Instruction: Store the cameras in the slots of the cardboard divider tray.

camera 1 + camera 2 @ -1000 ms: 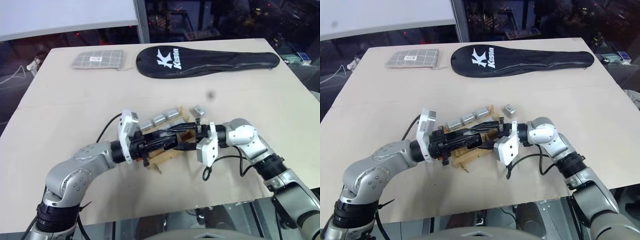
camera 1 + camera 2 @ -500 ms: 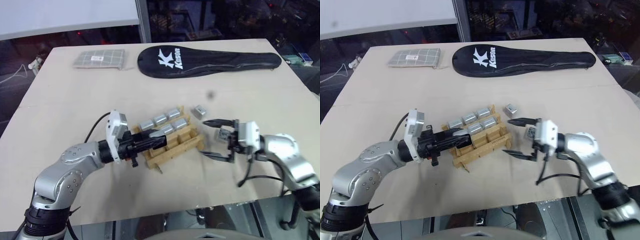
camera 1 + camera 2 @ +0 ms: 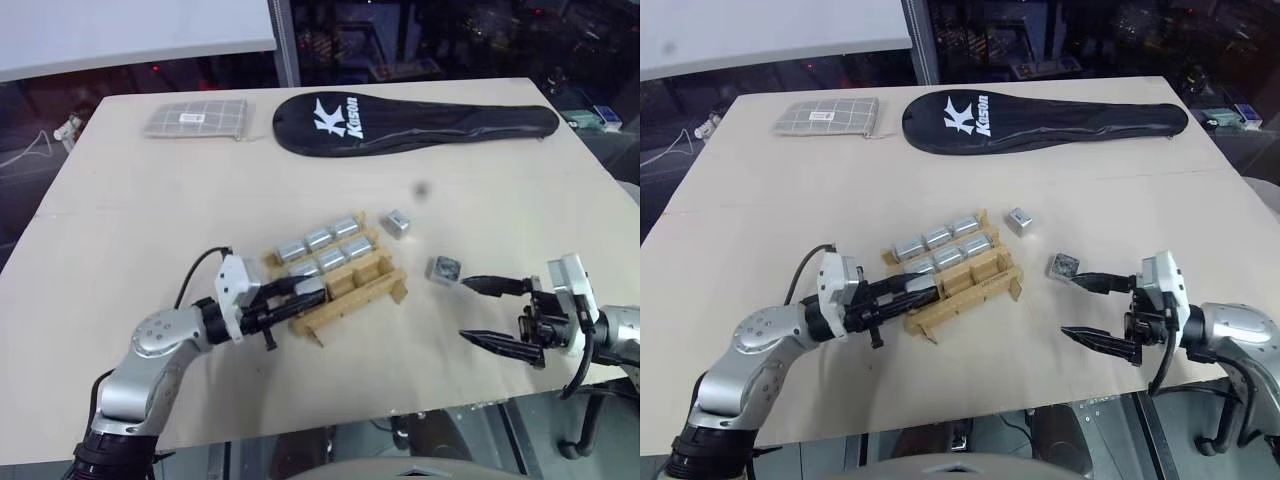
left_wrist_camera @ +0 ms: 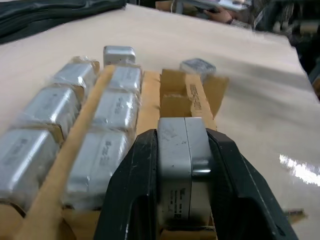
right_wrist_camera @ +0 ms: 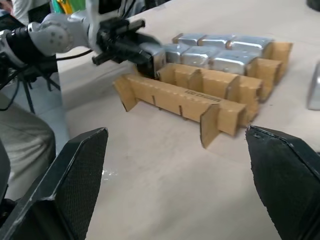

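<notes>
Camera [image 4: 181, 172] clamped in left tool [image 3: 300, 297] at tray's [image 3: 375, 292] seven o'clock end; lower squarely into the slot. Right tool [image 3: 492, 312] gapes empty.

The tan-brown corrugated cardboard divider tray [image 3: 352, 288] is matt, with raw, fibrous cut edges on its slats. The small silver-grey boxy metal cameras [image 4: 116, 107] seated in it have a brushed, satin finish under crinkled clear plastic film that catches glints. The camera [image 4: 181, 170] between the left gripper's [image 4: 182, 195] smooth, semi-gloss black plastic fingers shows bare satin metal with a printed label. The right gripper's [image 5: 175, 185] finger pads [image 5: 82, 172] carry a fine woven-looking, matt black texture. The light beige wooden tabletop [image 3: 200, 200] is smooth with a low sheen. The black racket cover [image 3: 415, 118] is matt fabric; the grey checked flat pouch [image 3: 196, 118] is woven cloth.
</notes>
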You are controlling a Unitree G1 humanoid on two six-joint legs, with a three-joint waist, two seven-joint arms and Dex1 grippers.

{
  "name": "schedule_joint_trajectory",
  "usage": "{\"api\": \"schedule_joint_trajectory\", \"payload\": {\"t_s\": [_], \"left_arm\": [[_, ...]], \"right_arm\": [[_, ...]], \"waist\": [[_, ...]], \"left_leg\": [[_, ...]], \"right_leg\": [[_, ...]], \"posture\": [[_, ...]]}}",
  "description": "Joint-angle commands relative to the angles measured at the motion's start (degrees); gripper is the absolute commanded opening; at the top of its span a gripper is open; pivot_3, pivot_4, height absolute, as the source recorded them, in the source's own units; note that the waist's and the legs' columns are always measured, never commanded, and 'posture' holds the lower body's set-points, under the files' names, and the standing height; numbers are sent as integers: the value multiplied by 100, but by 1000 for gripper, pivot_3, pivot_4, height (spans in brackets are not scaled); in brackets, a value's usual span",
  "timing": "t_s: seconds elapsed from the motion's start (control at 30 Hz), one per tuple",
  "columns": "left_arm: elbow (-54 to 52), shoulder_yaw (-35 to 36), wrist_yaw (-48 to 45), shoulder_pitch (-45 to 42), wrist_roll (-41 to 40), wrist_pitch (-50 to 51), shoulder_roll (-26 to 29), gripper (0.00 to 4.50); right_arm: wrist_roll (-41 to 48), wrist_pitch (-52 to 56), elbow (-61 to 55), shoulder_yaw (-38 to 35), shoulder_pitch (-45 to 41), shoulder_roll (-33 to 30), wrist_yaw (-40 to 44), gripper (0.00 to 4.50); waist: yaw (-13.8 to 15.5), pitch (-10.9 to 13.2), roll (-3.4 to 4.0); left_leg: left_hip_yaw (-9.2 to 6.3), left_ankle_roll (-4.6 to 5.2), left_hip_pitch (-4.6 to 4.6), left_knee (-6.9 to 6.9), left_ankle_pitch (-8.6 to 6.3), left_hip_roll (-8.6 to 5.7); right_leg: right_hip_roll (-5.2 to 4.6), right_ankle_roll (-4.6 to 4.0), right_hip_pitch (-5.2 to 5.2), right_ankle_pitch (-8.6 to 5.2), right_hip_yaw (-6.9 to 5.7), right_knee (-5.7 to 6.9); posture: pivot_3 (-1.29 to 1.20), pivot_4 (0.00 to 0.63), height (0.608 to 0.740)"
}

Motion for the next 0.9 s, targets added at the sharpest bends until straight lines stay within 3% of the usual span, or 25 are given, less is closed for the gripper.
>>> {"api": "schedule_joint_trajectory", "payload": {"t_s": [0.03,0.23,0.3,0.33,0.5,0.53,0.83,0.9], "left_arm": [[147,-33,-1,17,157,-218,-60,763],[191,-62,112,-9,118,-9,-91,763],[182,-64,113,-14,128,26,-71,1799],[151,-69,84,-11,69,112,-53,2017],[86,-8,109,-34,34,53,-118,4195],[53,2,96,-33,-6,69,-118,4418],[-1029,528,286,139,-824,711,132,4418],[-1389,786,462,32,-1310,1067,228,4418]], "right_arm": [[4,31,-132,-288,17,13,139,4384],[-52,80,-70,-446,27,24,260,4384],[-78,91,-57,-481,26,27,319,4500],[-100,75,-48,-492,19,32,356,4500],[-150,65,-20,-516,-19,44,533,4500],[-170,51,-1,-519,-33,46,571,4500],[-449,-139,422,-502,-307,241,633,4500],[-619,-207,538,-435,-427,399,479,4500]], "waist": [[-4,0,0],[-6,0,0],[-9,0,0],[-6,0,0],[12,-2,0],[14,-2,0],[2,2,-5],[3,1,-4]], "left_leg": [[-1,0,1,0,0,1],[-3,0,1,0,0,2],[-3,0,2,0,0,2],[-3,0,3,0,0,2],[-3,1,5,3,1,2],[-3,1,6,4,1,2],[-10,1,0,4,0,7],[-9,1,1,5,0,8]], "right_leg": [[0,0,0,0,1,0],[0,1,0,0,1,1],[1,1,1,0,2,1],[1,1,0,0,2,2],[1,1,5,1,-1,6],[1,1,7,1,-2,7],[0,1,4,0,-2,4],[-1,1,3,0,-2,4]], "posture": [[0,150,740],[0,150,740],[0,150,740],[0,150,740],[0,150,740],[0,150,740],[0,150,740],[0,150,740]]}}
